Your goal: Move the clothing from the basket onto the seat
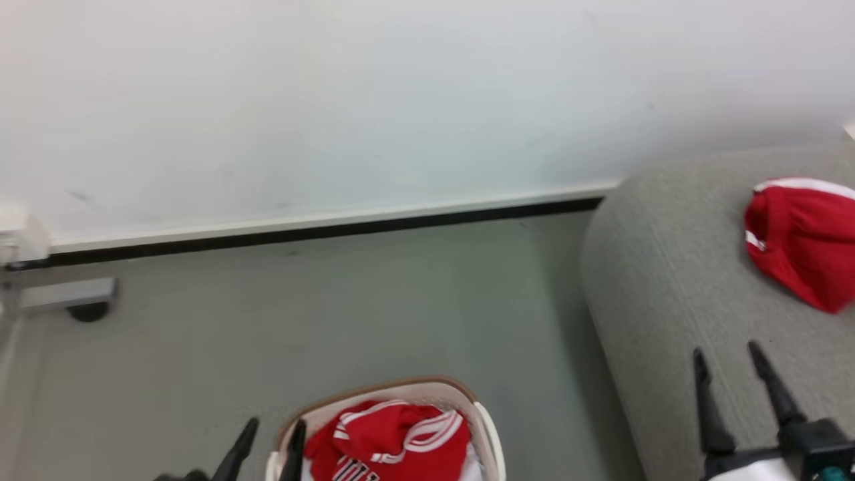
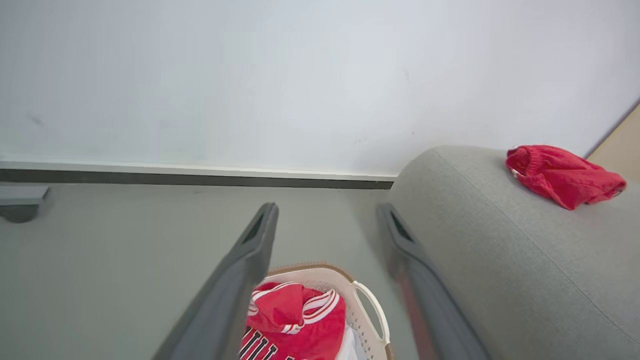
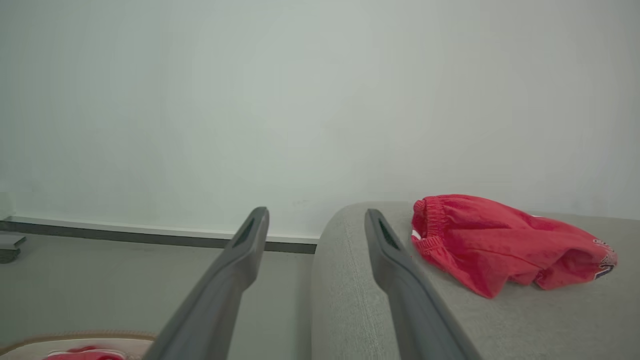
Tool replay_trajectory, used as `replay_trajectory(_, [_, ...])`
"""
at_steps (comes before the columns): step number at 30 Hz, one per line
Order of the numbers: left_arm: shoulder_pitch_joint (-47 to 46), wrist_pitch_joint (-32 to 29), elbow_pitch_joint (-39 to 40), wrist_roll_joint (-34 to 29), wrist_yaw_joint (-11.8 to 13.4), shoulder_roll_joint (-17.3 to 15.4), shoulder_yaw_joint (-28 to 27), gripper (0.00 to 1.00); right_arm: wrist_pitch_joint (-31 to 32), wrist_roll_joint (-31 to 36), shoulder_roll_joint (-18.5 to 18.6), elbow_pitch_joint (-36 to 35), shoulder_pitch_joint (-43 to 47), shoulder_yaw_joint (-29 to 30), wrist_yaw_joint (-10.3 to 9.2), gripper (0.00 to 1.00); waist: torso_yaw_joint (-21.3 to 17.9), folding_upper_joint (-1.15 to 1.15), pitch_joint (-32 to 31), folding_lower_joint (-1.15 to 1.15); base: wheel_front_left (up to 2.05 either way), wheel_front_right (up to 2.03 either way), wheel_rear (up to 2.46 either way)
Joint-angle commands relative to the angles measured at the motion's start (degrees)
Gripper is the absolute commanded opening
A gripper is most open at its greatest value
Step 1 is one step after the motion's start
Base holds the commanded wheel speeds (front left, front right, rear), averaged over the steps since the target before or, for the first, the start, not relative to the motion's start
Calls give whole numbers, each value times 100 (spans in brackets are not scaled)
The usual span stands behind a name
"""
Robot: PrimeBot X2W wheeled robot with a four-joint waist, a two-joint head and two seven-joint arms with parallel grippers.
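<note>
Open floor (image 1: 401, 300) between basket (image 1: 493, 427) and seat (image 1: 668, 280)

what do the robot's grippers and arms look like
The left gripper and right gripper each have two long, dark grey, tapering fingers with a slot near the pointed tip. The right one sits on a black block with a teal mark.

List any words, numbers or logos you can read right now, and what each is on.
Jersey in the basket: big black-and-white letters, cut off at the picture's edge; possibly "ULL", not certain.
Red garment on the seat: small print at one end, too small to read.
No other text visible.
</note>
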State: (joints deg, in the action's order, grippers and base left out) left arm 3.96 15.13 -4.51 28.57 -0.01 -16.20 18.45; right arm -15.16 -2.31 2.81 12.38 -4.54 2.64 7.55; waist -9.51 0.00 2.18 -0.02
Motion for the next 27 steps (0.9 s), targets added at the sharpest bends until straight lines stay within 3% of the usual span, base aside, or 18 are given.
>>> replay_trajectory(1, [175, 1, -28, -128, -63, 120, -189, 100, 1, 21, 17, 49, 162, -111, -12, 100, 238, 0, -209, 2, 0, 0, 0])
replay_trajectory(6, [530, 1, -136, -463, -328, 550, -735, 100, 1, -171, 18, 200, 373, -329, -12, 100, 439, 0, -352, 2, 0, 0, 0])
replay_trajectory(13, [723, 2, -294, -874, -595, 907, -1248, 100, 1, -283, 19, 371, 501, -578, -12, 100, 564, 0, -480, 2, 0, 0, 0])
replay_trajectory(27, [673, 3, -321, -1154, -746, 1103, -1693, 100, 1, -296, 19, 479, 310, -788, -12, 100, 420, 0, -437, 2, 0, 0, 0])
